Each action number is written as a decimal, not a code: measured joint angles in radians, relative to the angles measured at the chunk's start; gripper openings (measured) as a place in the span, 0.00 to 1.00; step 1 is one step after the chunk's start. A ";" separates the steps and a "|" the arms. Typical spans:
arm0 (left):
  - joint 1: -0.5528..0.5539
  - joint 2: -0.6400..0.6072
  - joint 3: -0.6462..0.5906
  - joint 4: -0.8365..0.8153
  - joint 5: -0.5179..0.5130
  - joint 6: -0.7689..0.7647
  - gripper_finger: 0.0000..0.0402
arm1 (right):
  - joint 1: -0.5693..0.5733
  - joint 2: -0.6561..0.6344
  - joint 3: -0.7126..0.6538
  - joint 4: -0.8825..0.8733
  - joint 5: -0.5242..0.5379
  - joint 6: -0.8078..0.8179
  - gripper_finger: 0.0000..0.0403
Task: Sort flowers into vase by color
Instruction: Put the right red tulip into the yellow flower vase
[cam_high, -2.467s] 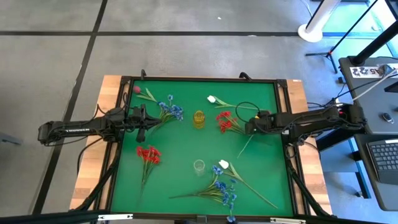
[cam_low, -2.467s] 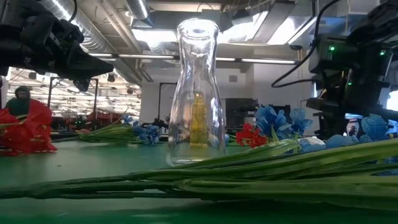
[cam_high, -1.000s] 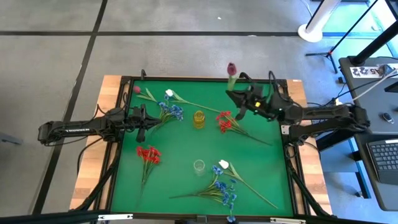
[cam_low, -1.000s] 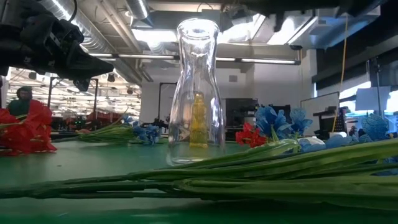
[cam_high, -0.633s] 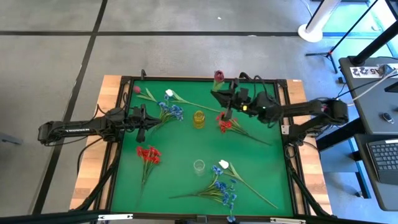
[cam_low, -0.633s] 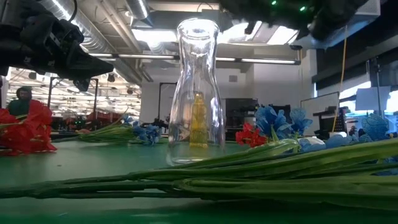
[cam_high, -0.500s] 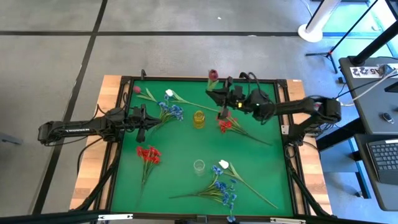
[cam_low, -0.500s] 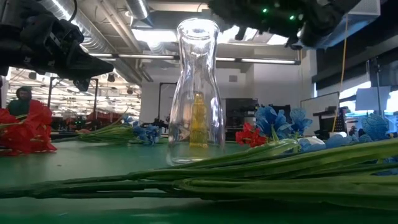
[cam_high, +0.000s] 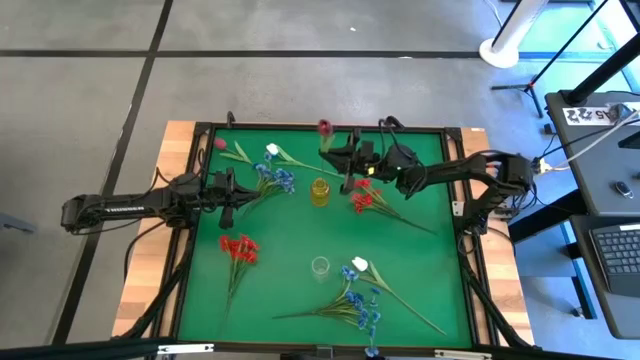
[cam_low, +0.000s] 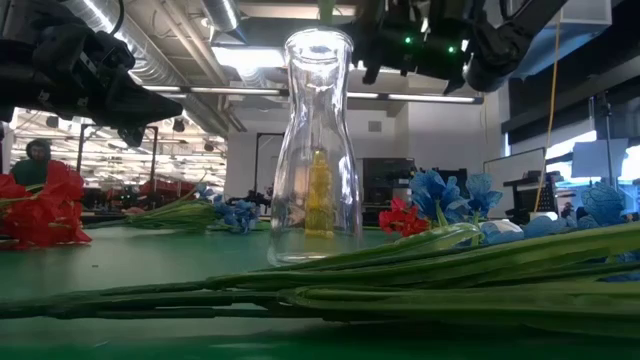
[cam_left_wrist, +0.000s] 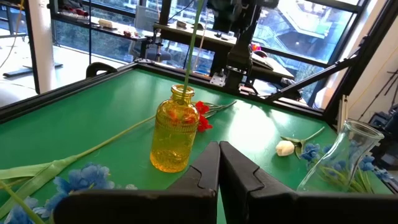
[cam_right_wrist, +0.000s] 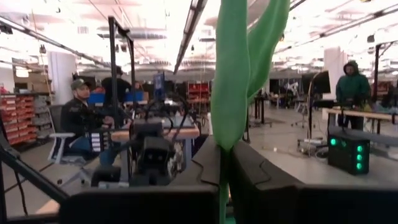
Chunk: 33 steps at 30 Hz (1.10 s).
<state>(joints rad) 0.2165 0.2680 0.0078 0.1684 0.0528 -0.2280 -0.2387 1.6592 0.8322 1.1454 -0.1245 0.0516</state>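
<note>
My right gripper (cam_high: 340, 162) is shut on a flower with a dark pink bud (cam_high: 324, 127), held upright over the yellow vase (cam_high: 320, 190) at the table's middle far part. A clear vase (cam_high: 320, 266) stands nearer. Flat on the green mat lie red clusters (cam_high: 238, 248) (cam_high: 362, 197), blue clusters (cam_high: 275, 178) (cam_high: 362, 305), white buds (cam_high: 271, 150) (cam_high: 360, 264) and a pink bud (cam_high: 219, 144). My left gripper (cam_high: 228, 200) waits shut at the left, level, pointing at the yellow vase (cam_left_wrist: 176, 134). My right gripper pinches the flower's green stem and leaf (cam_right_wrist: 227, 134) between its two fingers, well below the bud. The fingers come about level from the table's right side, across the stem. The flower stands upright, lifted clear of the mat, its lower stem end (cam_left_wrist: 186, 84) at the yellow vase's mouth.
The mat has a raised black frame (cam_high: 200, 128). Long green stems (cam_low: 400, 270) lie close before the low camera, with the clear vase (cam_low: 318, 150) behind them. People sit and stand in the room beyond the table.
My right gripper has carried the flower from the table's far right part upward and left to the table's middle, ending above the yellow vase. The flower has stayed upright in the shut fingers, its bud on top.
</note>
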 joint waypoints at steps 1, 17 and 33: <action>0.000 0.000 0.000 0.000 0.000 0.000 0.00 | 0.000 0.006 0.000 -0.011 0.003 0.001 0.04; 0.000 0.000 0.000 0.000 0.000 0.000 0.00 | 0.001 -0.019 0.000 -0.326 0.053 -0.023 0.55; 0.000 0.000 0.000 0.000 0.000 0.000 0.00 | 0.003 -0.383 0.000 -0.919 0.034 -0.192 0.71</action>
<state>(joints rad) 0.2168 0.2676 0.0078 0.1684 0.0528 -0.2279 -0.2359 1.2765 0.8318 0.2260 -0.0903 -0.1399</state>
